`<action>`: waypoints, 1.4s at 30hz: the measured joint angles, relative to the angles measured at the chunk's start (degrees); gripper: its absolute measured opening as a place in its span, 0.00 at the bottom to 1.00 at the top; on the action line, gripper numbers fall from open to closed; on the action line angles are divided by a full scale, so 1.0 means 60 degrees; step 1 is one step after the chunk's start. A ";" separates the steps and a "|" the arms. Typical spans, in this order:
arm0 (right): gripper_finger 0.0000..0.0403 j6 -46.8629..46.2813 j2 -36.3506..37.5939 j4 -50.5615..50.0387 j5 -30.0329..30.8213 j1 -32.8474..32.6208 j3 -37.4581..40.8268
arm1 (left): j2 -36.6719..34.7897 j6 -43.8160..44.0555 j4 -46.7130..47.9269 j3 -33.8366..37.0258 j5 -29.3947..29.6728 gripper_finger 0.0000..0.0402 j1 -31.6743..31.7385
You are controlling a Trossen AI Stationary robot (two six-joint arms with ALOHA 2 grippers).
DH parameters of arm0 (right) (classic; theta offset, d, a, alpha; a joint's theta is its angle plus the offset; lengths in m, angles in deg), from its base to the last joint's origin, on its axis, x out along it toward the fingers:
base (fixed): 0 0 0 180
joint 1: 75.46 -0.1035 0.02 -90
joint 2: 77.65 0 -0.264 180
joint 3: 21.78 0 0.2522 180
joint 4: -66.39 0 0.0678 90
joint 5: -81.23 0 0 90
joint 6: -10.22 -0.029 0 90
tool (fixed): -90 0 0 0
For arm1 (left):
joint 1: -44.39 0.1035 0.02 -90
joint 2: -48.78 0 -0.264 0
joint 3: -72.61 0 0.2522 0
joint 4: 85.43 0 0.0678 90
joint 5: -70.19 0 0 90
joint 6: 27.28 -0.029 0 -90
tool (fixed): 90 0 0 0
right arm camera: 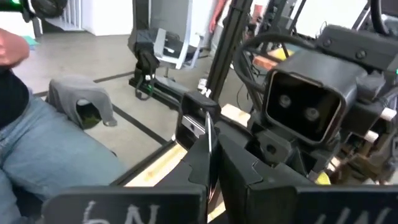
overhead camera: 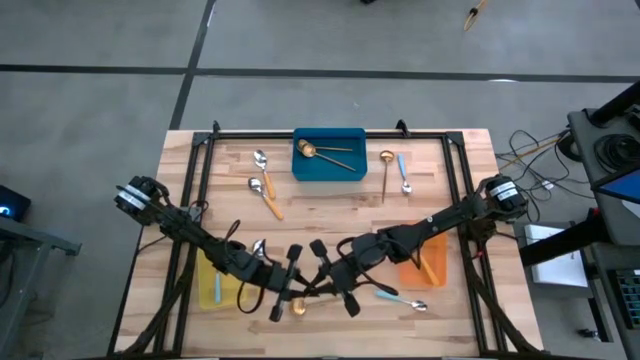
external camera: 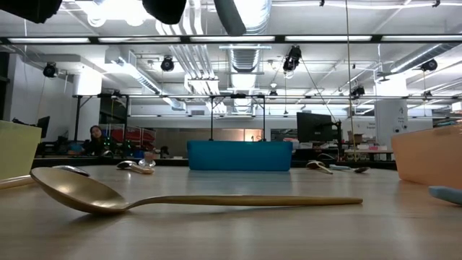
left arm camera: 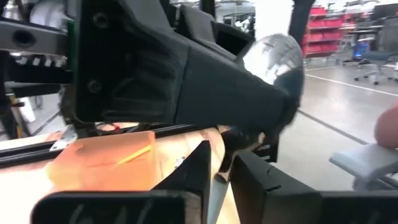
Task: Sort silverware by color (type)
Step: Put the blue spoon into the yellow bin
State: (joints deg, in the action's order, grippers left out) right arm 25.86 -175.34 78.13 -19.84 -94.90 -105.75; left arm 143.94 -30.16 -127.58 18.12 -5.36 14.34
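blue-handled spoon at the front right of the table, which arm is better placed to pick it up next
Right, probably: the blue-handled spoon lies beside the right hand, on that arm's side; the left hand sits farther off.

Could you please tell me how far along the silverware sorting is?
Done: gold spoons lie in the blue bin. In hand: the right claw is shut on a silver-bowled spoon, facing the left claw. Left: several loose spoons lie unsorted.

Two spoons (overhead camera: 330, 155) in rear bin (overhead camera: 300, 170)
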 joint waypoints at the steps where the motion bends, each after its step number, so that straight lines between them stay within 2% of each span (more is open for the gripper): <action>1: 0.02 -0.0003 0.0041 -0.0142 0.0152 0.0000 0.0002 | 0.0000 -0.0003 0.0008 0.0000 0.0108 0.11 0.0006; 5: 0.02 0.0136 0.0311 -0.0801 0.0813 -0.0004 0.0002 | -0.0065 -0.0007 0.0200 0.0000 0.0938 0.19 0.0016; 9: 0.02 0.0180 0.0438 -0.1210 0.0978 0.0002 0.0015 | -0.0150 -0.0080 0.0909 -0.0003 0.1513 0.26 0.0011; 16: 0.02 0.0364 0.0529 -0.1246 0.2470 -0.0008 0.0020 | -0.0464 -0.0120 0.1497 0.0004 0.2466 0.35 0.0015; 22: 0.02 0.0574 0.0648 -0.1263 0.2680 -0.0137 0.0045 | -0.1305 0.0096 0.3657 0.0009 0.3631 0.39 -0.0220; 26: 0.02 0.0948 0.0714 -0.1091 0.3883 -0.0297 0.0182 | -0.1918 0.0566 0.4836 0.0011 0.4107 0.40 -0.0529; 29: 0.03 0.1211 0.0714 -0.0193 0.4471 -0.0267 0.0580 | -0.2230 0.1116 0.5268 0.0011 0.4865 0.40 -0.0790; 31: 0.03 0.1344 0.0710 0.1047 0.4581 -0.0267 0.1002 | -0.2255 0.1230 0.5247 0.0011 0.5522 0.39 -0.0916; 35: 0.03 0.1854 0.0710 0.3694 0.5792 -0.0300 0.2097 | -0.2144 0.1246 0.5198 0.0011 0.6446 0.39 -0.1090; 37: 0.03 0.1897 0.0706 0.4801 0.5854 -0.0255 0.2606 | -0.2026 0.1324 0.5062 0.0011 0.6798 0.39 -0.1061; 40: 0.03 0.2020 0.0709 0.5764 0.5853 -0.0281 0.2991 | -0.1802 0.1215 0.4365 0.0011 0.6877 0.39 -0.0901; 42: 0.03 0.2148 0.0708 0.5796 0.5821 -0.0299 0.3079 | -0.1632 0.0911 0.3824 0.0011 0.6497 0.39 -0.0824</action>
State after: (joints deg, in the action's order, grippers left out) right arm 38.74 -171.09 112.91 15.09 -96.69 -87.27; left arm 134.15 -24.69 -104.63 18.19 33.62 9.40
